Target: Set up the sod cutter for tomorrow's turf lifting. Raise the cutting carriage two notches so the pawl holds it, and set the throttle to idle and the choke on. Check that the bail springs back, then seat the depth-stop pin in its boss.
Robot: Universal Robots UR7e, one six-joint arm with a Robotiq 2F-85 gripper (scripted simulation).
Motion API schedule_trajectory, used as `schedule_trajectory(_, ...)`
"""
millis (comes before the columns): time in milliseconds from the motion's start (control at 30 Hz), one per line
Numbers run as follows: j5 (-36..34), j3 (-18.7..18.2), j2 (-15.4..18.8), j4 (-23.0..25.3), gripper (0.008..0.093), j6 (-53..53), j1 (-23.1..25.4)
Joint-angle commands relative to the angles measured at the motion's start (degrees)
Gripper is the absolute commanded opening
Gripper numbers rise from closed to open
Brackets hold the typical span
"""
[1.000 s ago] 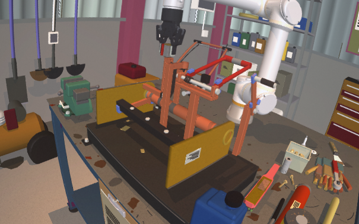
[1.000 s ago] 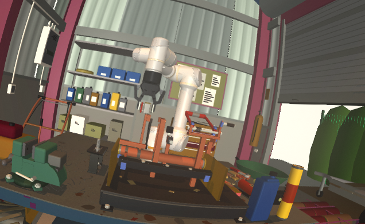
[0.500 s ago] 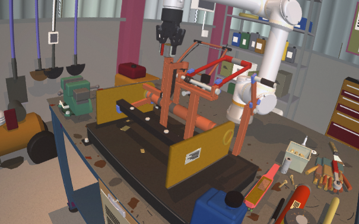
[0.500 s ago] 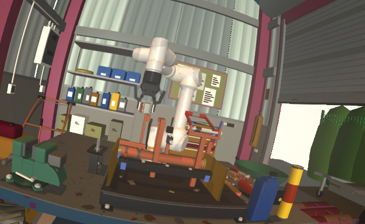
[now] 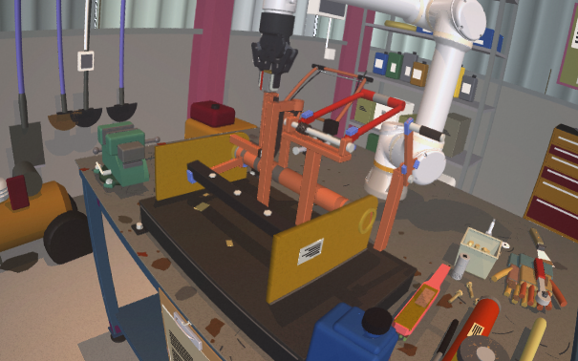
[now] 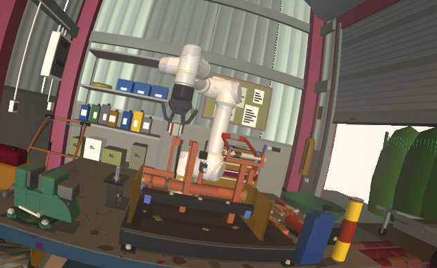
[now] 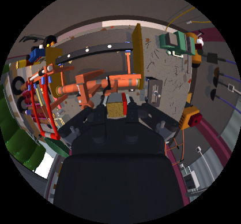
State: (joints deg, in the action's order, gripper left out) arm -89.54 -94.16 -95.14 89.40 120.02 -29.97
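Note:
The carriage lift handle [image 7: 116, 105], a small block with a tan face and a red side, sits at the top of the orange mast [image 5: 269, 143] of the sod cutter. My gripper [image 5: 272, 82] hangs straight down over the mast top and is closed on that handle [image 6: 176, 129]. The red bail [image 5: 357, 112] loops across the handlebars to the right of the mast. The orange roller [image 5: 297, 184] lies low behind the black blade bar [image 5: 235, 193]. The depth-stop boss block [image 6: 116, 187] stands on the bench left of the machine.
The yellow side plates [image 5: 321, 246] flank the machine on its black base. A green vice [image 5: 123, 153] sits at the bench's left end. A blue can [image 5: 352, 334], a parts box [image 5: 479, 250], gloves and hand tools crowd the right front.

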Motion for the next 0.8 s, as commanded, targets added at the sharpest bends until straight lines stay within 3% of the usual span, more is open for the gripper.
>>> schedule_trajectory(0, -0.46, -0.04, 0.00, -0.26, 0.0315, 0.05, -0.10)
schedule_trajectory(400, -0.46, -0.04, 0.00, -0.26, 0.0080, 0.05, -0.10)
schedule_trajectory(767, 0.31, -1.73, -1.56, 1.16, 0.0080, 0.73, -0.78)
